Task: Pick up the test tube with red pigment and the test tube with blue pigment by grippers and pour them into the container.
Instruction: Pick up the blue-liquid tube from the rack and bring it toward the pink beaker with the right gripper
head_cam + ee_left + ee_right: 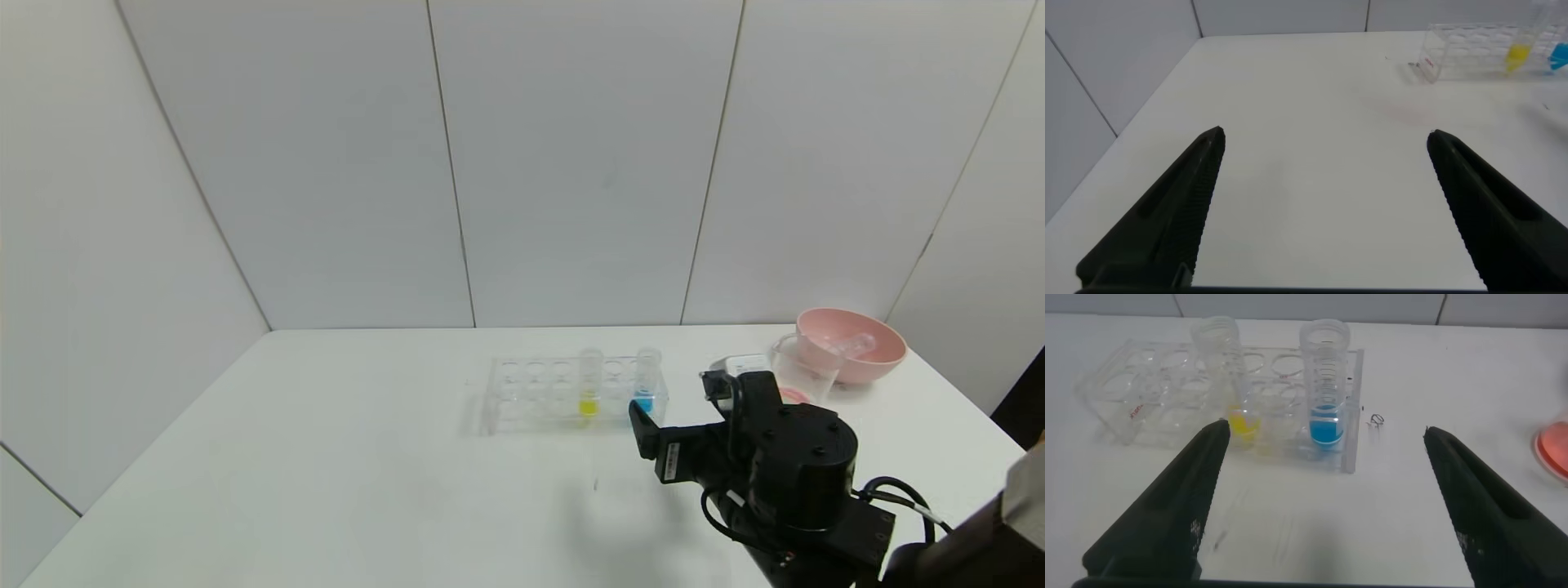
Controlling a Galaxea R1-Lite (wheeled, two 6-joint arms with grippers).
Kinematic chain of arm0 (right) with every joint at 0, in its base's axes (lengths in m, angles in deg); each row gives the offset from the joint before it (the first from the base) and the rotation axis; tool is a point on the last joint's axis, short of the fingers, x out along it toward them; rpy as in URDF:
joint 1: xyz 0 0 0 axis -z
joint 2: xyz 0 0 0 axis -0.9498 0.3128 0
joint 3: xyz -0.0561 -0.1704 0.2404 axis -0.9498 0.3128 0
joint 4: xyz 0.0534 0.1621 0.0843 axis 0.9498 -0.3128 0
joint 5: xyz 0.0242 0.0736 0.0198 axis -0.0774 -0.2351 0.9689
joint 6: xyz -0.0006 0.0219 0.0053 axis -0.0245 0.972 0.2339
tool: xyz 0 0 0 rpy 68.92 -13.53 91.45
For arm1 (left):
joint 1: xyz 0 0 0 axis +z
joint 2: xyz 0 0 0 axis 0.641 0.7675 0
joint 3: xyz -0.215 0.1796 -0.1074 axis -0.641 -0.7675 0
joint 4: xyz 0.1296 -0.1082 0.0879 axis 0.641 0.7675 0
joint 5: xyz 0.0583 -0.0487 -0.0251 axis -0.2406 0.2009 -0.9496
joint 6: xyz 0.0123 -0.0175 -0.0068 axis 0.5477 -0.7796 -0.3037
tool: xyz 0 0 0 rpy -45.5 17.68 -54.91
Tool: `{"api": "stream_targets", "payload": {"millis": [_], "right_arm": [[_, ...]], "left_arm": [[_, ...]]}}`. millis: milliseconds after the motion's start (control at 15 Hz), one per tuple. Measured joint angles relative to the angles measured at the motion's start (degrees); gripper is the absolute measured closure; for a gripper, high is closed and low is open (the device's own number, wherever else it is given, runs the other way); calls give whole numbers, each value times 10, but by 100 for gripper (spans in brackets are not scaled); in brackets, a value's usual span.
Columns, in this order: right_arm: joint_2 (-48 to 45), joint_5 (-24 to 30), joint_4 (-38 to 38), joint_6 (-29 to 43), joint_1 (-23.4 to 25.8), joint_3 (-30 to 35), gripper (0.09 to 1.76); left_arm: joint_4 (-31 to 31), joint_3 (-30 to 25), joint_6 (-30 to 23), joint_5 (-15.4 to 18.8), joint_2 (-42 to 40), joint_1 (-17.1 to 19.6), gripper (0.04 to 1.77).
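Observation:
The test tube with blue pigment (647,390) stands upright at the right end of the clear rack (531,394), and it also shows in the right wrist view (1325,392). My right gripper (671,398) is open and empty just in front of it; in the right wrist view the gripper (1324,429) has the tube ahead between its jaws, not touching. The container (804,371) stands right of the rack with red liquid at its base (1556,449). No tube with red liquid shows; a clear tube (851,346) lies in the pink bowl. My left gripper (1324,133) is open over bare table.
A yellow-liquid tube (589,385) stands in the rack left of the blue one, also in the right wrist view (1221,376). The pink bowl (878,359) sits behind the container at the far right. The rack shows far off in the left wrist view (1470,57).

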Motion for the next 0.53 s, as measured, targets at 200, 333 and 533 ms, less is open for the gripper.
{"api": "stream_targets", "payload": {"millis": [200, 333, 533], "right_arm": [[36, 3, -2, -25, 14, -48, 15], [60, 6, -3, -40, 25, -80, 15], [89, 9, -2, -56, 40, -111, 15]], "left_arm": [[0, 0, 0, 0, 0, 0, 5], [0, 0, 0, 0, 0, 0, 5], [0, 0, 0, 0, 0, 0, 5]]}}
